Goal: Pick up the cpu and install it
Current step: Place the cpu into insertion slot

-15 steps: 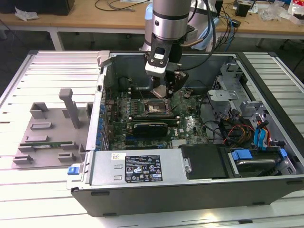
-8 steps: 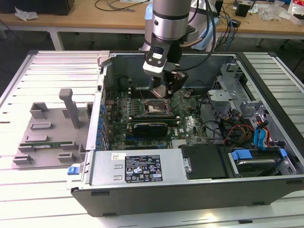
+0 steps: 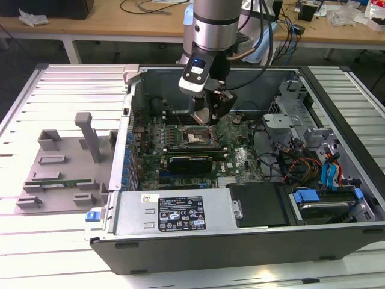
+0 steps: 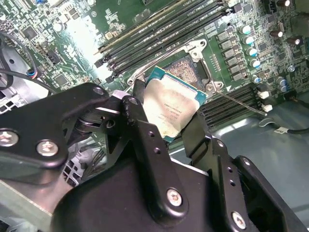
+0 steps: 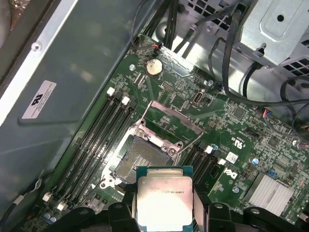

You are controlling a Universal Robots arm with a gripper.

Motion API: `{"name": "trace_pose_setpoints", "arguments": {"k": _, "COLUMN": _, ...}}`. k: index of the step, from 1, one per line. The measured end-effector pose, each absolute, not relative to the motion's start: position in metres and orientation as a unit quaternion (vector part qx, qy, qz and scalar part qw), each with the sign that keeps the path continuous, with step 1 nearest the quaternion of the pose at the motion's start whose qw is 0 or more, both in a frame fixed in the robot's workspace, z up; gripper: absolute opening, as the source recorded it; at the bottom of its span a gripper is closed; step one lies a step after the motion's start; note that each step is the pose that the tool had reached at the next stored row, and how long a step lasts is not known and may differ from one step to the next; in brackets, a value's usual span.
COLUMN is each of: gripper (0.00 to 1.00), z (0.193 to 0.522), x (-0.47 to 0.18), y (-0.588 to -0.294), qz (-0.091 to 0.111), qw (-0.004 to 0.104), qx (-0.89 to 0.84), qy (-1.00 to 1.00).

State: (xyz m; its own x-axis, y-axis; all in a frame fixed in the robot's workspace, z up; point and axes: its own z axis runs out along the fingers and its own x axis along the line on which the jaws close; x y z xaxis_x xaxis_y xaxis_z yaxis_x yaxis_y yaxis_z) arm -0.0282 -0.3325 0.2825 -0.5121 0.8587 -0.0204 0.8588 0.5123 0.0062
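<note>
Second wrist view has the jaws clamped on the cpu (image 4: 171, 107) mid-frame, hanging just off the open socket (image 4: 189, 65), so a misaligned drop could mash pins imo.

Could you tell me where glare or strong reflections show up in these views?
In the second wrist view a white hotspot washes out part of the motherboard near the memory slots; in the first wrist view the cpu shines pale on top; in the exterior view the slatted table reflects light brightly in the foreground.
</note>
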Motion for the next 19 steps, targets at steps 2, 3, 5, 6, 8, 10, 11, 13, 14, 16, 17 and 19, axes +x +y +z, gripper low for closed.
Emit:
{"name": "trace_pose_setpoints", "arguments": {"k": 2, "gripper": 0.55, "z": 0.2825, "x": -0.0282, "y": -0.3325, "qz": -0.002, "qw": 0.010, "qx": 0.499, "qy": 0.867}}
{"name": "trace_pose_setpoints", "arguments": {"k": 3, "gripper": 0.55, "z": 0.2825, "x": -0.0283, "y": -0.3325, "qz": -0.002, "qw": 0.010, "qx": 0.501, "qy": 0.866}}
{"name": "trace_pose_setpoints", "arguments": {"k": 5, "gripper": 0.55, "z": 0.2825, "x": -0.0283, "y": -0.3325, "qz": -0.002, "qw": 0.010, "qx": 0.506, "qy": 0.862}}
{"name": "trace_pose_setpoints", "arguments": {"k": 6, "gripper": 0.55, "z": 0.2825, "x": -0.0283, "y": -0.3325, "qz": -0.003, "qw": 0.010, "qx": 0.510, "qy": 0.860}}
{"name": "trace_pose_setpoints", "arguments": {"k": 8, "gripper": 0.55, "z": 0.2825, "x": -0.0283, "y": -0.3325, "qz": -0.003, "qw": 0.010, "qx": 0.516, "qy": 0.856}}
{"name": "trace_pose_setpoints", "arguments": {"k": 10, "gripper": 0.55, "z": 0.2825, "x": -0.0282, "y": -0.3325, "qz": -0.003, "qw": 0.010, "qx": 0.523, "qy": 0.852}}
{"name": "trace_pose_setpoints", "arguments": {"k": 11, "gripper": 0.55, "z": 0.2825, "x": -0.0283, "y": -0.3325, "qz": -0.003, "qw": 0.010, "qx": 0.526, "qy": 0.850}}
{"name": "trace_pose_setpoints", "arguments": {"k": 13, "gripper": 0.55, "z": 0.2825, "x": -0.0283, "y": -0.3325, "qz": -0.003, "qw": 0.010, "qx": 0.532, "qy": 0.847}}
{"name": "trace_pose_setpoints", "arguments": {"k": 14, "gripper": 0.55, "z": 0.2825, "x": -0.0282, "y": -0.3325, "qz": -0.003, "qw": 0.010, "qx": 0.539, "qy": 0.842}}
{"name": "trace_pose_setpoints", "arguments": {"k": 16, "gripper": 0.55, "z": 0.2825, "x": -0.0283, "y": -0.3325, "qz": -0.003, "qw": 0.010, "qx": 0.555, "qy": 0.832}}
{"name": "trace_pose_setpoints", "arguments": {"k": 17, "gripper": 0.55, "z": 0.2825, "x": -0.0283, "y": -0.3325, "qz": -0.003, "qw": 0.010, "qx": 0.558, "qy": 0.830}}
{"name": "trace_pose_setpoints", "arguments": {"k": 19, "gripper": 0.55, "z": 0.2824, "x": -0.0283, "y": -0.3325, "qz": -0.003, "qw": 0.010, "qx": 0.562, "qy": 0.827}}
